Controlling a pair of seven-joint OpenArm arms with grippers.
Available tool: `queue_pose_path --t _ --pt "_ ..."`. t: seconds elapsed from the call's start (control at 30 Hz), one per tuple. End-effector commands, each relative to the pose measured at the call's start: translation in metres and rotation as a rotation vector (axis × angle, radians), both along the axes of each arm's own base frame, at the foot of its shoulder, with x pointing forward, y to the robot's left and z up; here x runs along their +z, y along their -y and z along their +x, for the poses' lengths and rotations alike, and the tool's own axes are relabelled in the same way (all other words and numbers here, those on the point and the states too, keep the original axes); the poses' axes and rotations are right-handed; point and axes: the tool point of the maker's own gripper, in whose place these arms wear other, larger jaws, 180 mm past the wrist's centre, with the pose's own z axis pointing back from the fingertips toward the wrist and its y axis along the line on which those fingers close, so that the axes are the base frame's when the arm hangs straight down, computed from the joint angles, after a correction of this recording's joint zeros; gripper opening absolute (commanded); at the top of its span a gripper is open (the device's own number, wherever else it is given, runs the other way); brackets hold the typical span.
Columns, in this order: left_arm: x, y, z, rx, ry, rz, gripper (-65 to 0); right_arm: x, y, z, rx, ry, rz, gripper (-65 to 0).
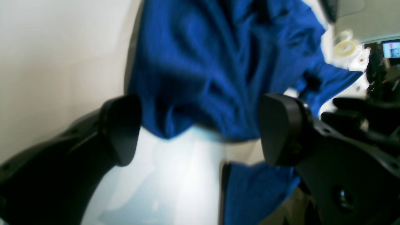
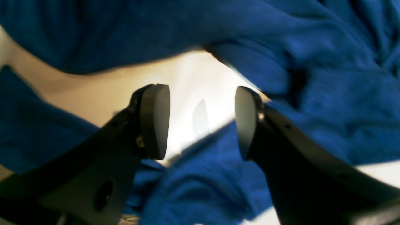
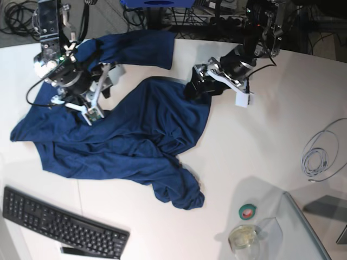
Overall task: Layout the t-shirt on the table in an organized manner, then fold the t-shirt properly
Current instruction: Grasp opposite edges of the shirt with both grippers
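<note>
White table (image 3: 260, 157) with a curved far edge; cables on the dark floor beyond it. T-shirt (image 3: 124, 146) is crumpled across the left half of the table, not laid flat: one part runs to the far edge, a bunched lobe points toward the near side, and the left end trails out toward the table's left edge.

Left gripper (image 1: 200, 131) is at the shirt's right edge, far centre of the table. Jaws spread wide; the gap between them shows hanging cloth and bare table, and the fingers (image 1: 120, 128) pinch nothing.

Right gripper (image 2: 202, 120) is over the shirt's far-left part. Jaws partly apart, bright table showing between them with cloth all around; nothing clamped between the pads (image 2: 156, 118).

Black keyboard (image 3: 59, 223) at near left, just clear of the shirt. Green tape roll (image 3: 248, 212) and a clear round container (image 3: 243, 236) at near right, grey coiled cable (image 3: 320, 151) at right.
</note>
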Motion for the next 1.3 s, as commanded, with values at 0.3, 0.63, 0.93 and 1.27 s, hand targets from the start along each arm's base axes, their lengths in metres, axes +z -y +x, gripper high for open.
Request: queue_pose_path --t 0.3,0.63,0.93,1.27 --pt "-0.003 0.001 0.002 0.009 -0.003 -0.027 -9.5 0.013 0.053 0.013 -0.151 0.055 -0.031 -33.8" --pt "0.017 0.019 -0.02 -0.023 -0.045 -0.144 -9.5 0.013 0.055 0.012 -0.151 0.054 -0.036 -33.8" --pt "-0.018 0.032 -0.01 -0.04 -0.137 -0.162 -9.7 0.013 0.055 0.012 -0.151 0.054 -0.036 -33.8" --pt "-0.031 0.041 -0.003 -0.099 -0.168 -0.144 -29.8 0.014 0.102 0.019 -0.355 0.071 -0.023 -33.8"
